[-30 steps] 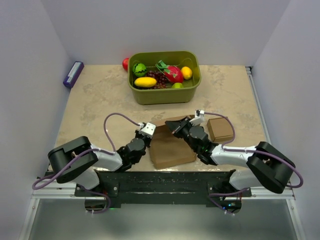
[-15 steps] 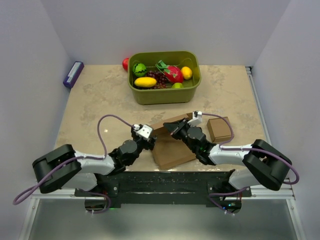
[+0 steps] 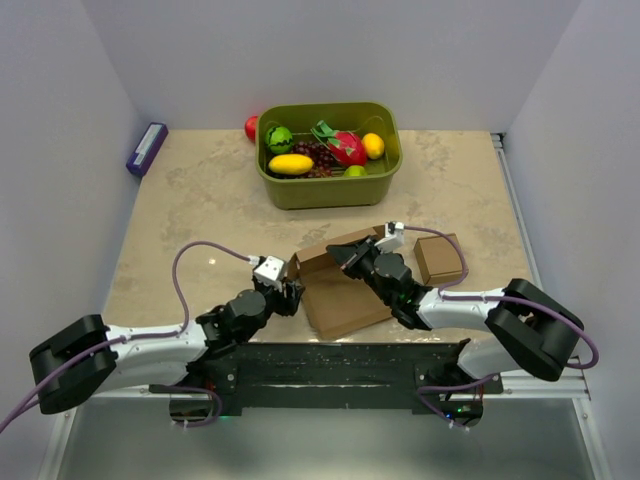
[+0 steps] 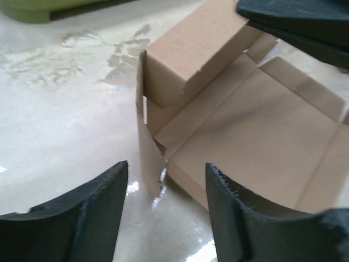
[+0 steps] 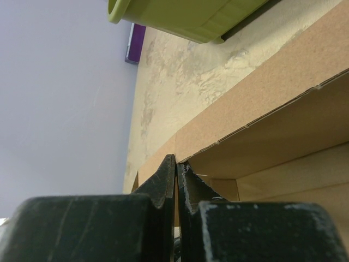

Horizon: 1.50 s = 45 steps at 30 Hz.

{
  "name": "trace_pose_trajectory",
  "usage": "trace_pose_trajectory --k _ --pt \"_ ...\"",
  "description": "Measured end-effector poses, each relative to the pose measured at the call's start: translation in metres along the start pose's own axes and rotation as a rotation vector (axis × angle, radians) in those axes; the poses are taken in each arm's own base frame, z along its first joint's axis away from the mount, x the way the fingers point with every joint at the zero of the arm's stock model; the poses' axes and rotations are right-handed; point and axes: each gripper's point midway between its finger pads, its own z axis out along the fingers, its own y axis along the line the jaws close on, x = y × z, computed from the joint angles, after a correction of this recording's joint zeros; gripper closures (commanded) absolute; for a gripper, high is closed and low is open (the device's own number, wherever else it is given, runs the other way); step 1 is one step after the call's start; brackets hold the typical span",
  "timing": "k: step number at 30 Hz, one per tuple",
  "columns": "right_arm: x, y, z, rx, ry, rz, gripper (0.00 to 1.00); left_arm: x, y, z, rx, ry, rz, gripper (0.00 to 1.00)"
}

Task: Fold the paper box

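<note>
Lying on the bench (image 3: pixel 200 200) between both arms, the paper box (image 3: pixel 345 300) has its far flap clamped upright by the right gripper (image 3: pixel 347 257), seemingly to steady it while the left gripper (image 4: pixel 166 165), fingers apart, faces its left corner wall.

Plain brown paper box (image 3: pixel 345 302); olive green bin (image 3: pixel 330 190); beige marbled table (image 3: pixel 200 212).
</note>
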Motion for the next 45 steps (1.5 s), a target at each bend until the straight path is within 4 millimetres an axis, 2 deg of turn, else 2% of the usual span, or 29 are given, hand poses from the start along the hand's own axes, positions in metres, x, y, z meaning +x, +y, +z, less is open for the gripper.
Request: trace_pose_trajectory --k 5,9,14,18,30,35,45 --pt "0.0 0.0 0.001 0.003 0.002 -0.001 1.0 -0.001 -0.02 -0.009 0.077 0.013 -0.071 0.56" --pt "0.0 0.0 0.001 0.006 0.003 -0.002 1.0 0.01 -0.039 -0.014 0.146 0.055 -0.098 0.62" --pt "0.001 0.0 0.003 0.008 0.005 0.002 1.0 0.034 -0.046 -0.008 0.16 0.134 -0.08 0.64" --pt "0.001 0.0 0.003 0.009 0.005 0.004 1.0 0.04 -0.051 0.0 0.158 0.156 -0.07 0.69" --pt "0.001 0.001 0.004 0.013 0.006 0.003 1.0 0.056 -0.048 -0.002 0.143 0.211 -0.091 0.8" --pt "0.001 0.001 0.004 0.014 0.007 0.003 1.0 0.069 -0.044 -0.005 0.129 0.253 -0.091 0.82" --pt "0.003 0.001 0.004 0.014 0.012 0.003 1.0 0.078 -0.043 -0.006 0.102 0.279 -0.121 0.86"
